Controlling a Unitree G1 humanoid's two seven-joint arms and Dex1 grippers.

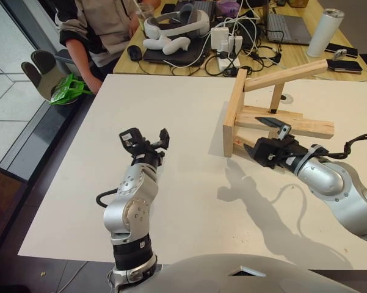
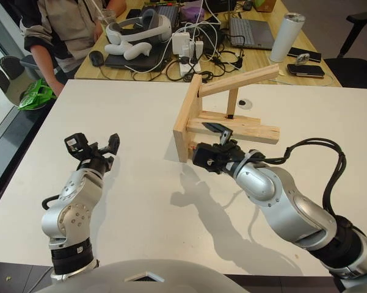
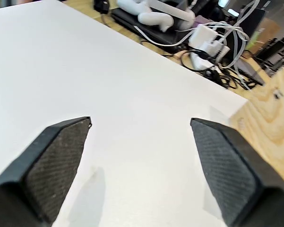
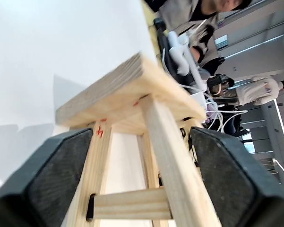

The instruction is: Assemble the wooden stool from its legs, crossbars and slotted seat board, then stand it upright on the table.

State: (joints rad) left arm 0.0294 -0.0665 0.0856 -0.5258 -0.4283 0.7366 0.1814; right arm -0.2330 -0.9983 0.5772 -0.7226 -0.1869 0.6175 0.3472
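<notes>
The white table (image 1: 171, 104) carries the wooden stool (image 1: 281, 122) lying on its side in the upper right of the frame, seat board on edge, with what may be a small dark hole (image 2: 245, 104) just behind it.

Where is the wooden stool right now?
In the head views the stool lies on its side, right of centre on the table, near the far edge, right gripper at its legs.
</notes>
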